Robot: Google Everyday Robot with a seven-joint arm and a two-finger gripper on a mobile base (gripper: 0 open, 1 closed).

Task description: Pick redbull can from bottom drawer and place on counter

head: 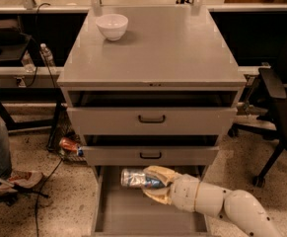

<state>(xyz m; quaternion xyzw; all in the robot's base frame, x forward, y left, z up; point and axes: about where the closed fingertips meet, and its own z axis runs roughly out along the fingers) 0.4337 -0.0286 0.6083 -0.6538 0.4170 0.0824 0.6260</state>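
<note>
The redbull can, silver with blue patches, lies sideways in my gripper, which is shut on it. The cream fingers wrap the can's right end. The can is held above the floor of the open bottom drawer, just under the front of the middle drawer. My white arm reaches in from the lower right. The counter is the broad grey top of the cabinet, above.
A white bowl sits on the counter's back left. The top drawer and middle drawer stand partly open. An orange-red can lies on the floor left of the cabinet. A person's leg and shoe are at left, a black chair at right.
</note>
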